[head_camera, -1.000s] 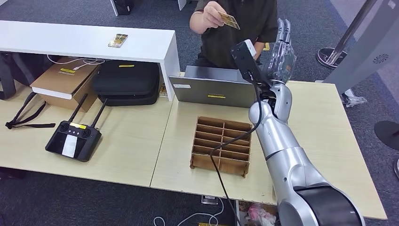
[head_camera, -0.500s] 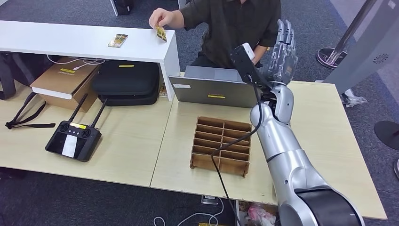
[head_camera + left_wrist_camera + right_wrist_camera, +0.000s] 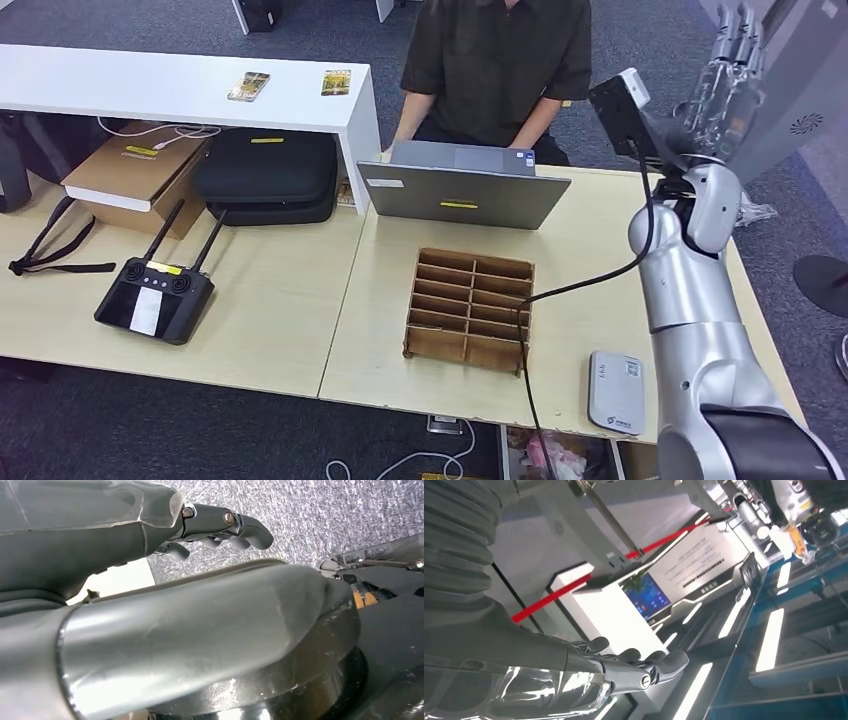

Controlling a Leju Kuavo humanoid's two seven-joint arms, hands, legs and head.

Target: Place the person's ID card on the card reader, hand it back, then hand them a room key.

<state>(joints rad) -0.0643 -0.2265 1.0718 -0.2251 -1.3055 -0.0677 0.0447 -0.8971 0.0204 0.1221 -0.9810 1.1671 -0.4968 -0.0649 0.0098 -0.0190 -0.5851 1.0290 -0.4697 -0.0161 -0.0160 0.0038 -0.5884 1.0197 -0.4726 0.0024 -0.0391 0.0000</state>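
Grey carpet surrounds a light wood desk [image 3: 300, 300] and, at the far left, a white shelf [image 3: 150, 85]. On the shelf lie two cards: one card [image 3: 250, 86] toward the middle and the ID card [image 3: 336, 82] near the shelf's right end, flat, with no hand on it. A person [image 3: 497, 65] in a dark shirt sits behind an open grey laptop [image 3: 463, 190] at the desk's far edge. In front of the laptop stands a wooden divider tray [image 3: 470, 308], its compartments holding nothing visible. The card reader [image 3: 614, 391], a flat grey unit, lies at the near right of the desk, beside the right arm and apart from the tray. A black controller [image 3: 155, 298] with two antennas rests on the left part of the desk; a cardboard box [image 3: 135, 165] and a black case [image 3: 268, 172] sit beneath the shelf.

The right hand [image 3: 725, 80] is raised above the desk's far right corner, fingers extended upward and apart, holding nothing. The left hand [image 3: 220, 527] hangs over the carpet beside the robot's body, fingers lightly curled, nothing between them.
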